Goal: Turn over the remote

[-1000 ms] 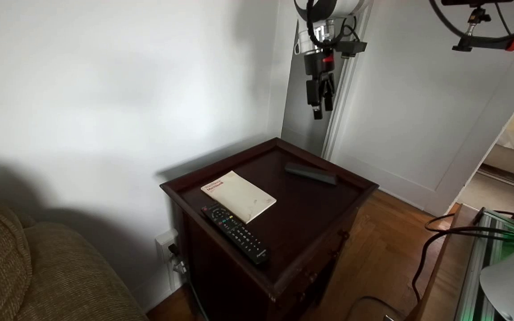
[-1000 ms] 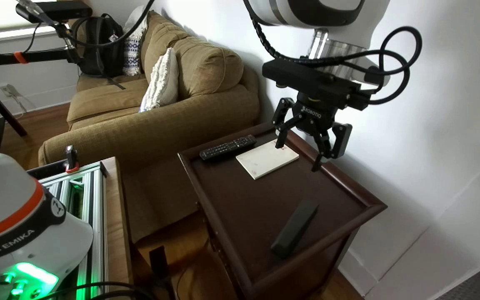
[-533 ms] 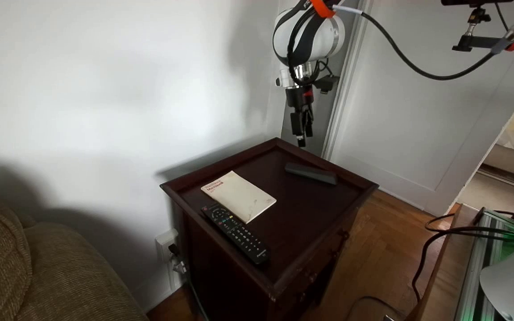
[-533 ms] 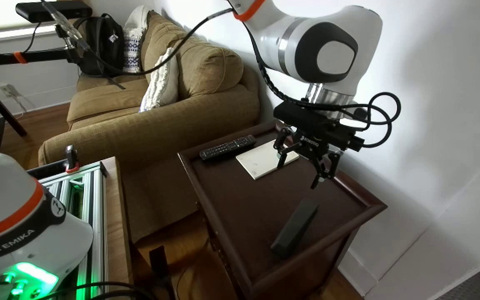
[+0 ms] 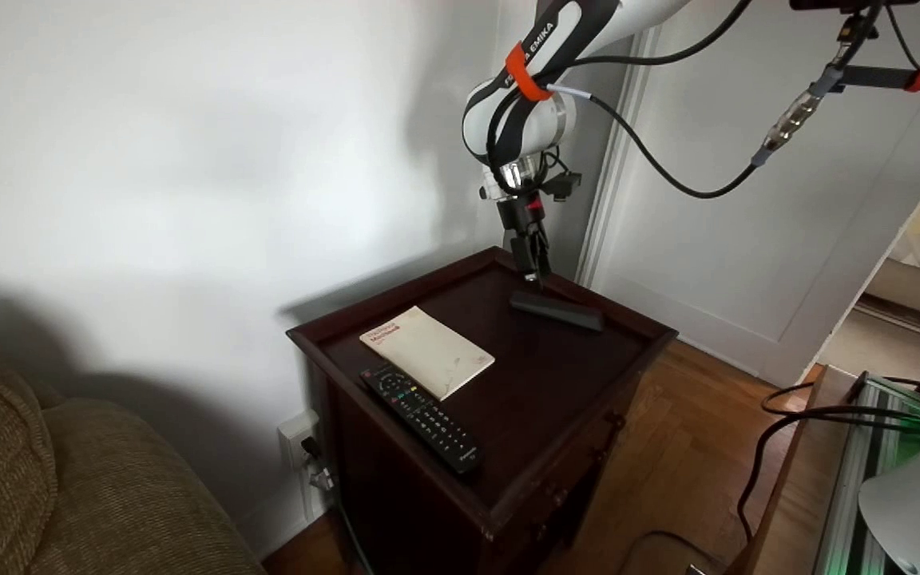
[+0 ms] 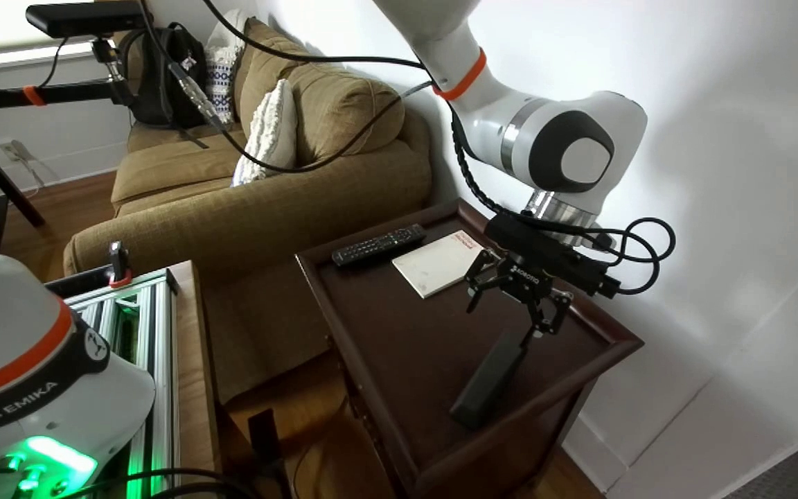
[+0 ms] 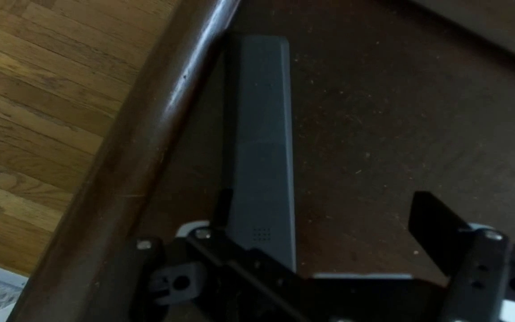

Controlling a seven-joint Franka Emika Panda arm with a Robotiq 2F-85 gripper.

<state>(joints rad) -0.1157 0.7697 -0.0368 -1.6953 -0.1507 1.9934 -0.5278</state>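
The remote, a slim dark grey bar with a plain face up, lies flat on the dark wood table in both exterior views (image 5: 557,311) (image 6: 489,381) and in the wrist view (image 7: 262,134). A small dot grid shows near its near end in the wrist view. My gripper (image 7: 324,201) is open and empty above the remote's wall-side end; it also shows in both exterior views (image 5: 534,279) (image 6: 499,324). One finger appears at the remote's left long edge and the other is well off to its right, over bare wood. I cannot tell whether a finger touches. The gripper hides the remote's near end.
The tabletop (image 6: 406,339) has a raised rim (image 7: 123,170) close to the remote. A pale booklet (image 5: 428,351) and a longer black remote with pale buttons (image 5: 420,419) lie on the table. A white wall stands behind, and a brown sofa (image 6: 267,215) stands beside it.
My gripper has come down from high above the table to just over the remote's wall-side end, staying open. The remote, the booklet and the longer remote have not moved.
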